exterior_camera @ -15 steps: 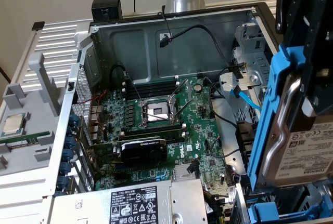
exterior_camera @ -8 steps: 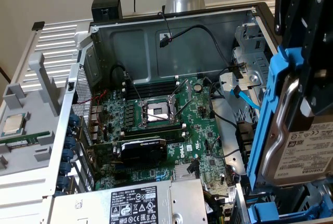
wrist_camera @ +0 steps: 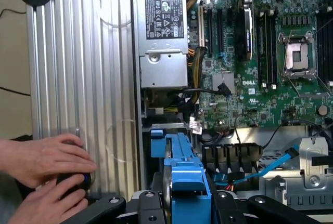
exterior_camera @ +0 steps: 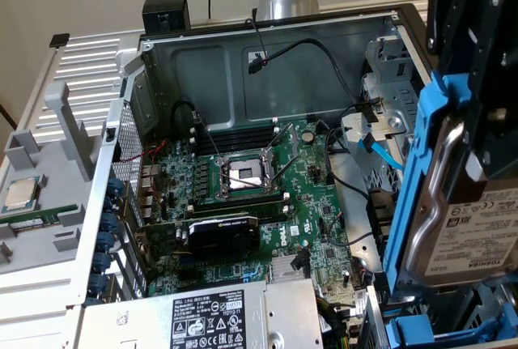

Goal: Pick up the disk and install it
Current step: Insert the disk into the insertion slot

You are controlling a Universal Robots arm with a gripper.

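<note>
The black pincer [wrist_camera: 183,209] grips the flat silver-grey metal disk in a blue plastic frame [exterior_camera: 453,231], hanging at six o'clock, long side upright.

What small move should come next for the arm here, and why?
Probably ease the disk straight down a little toward what looks like the blue-railed bay beneath it. The hand is shut on the disk's blue carrier, holding it upright at the exterior view's right, above the bay, so it is not yet seated.
</note>
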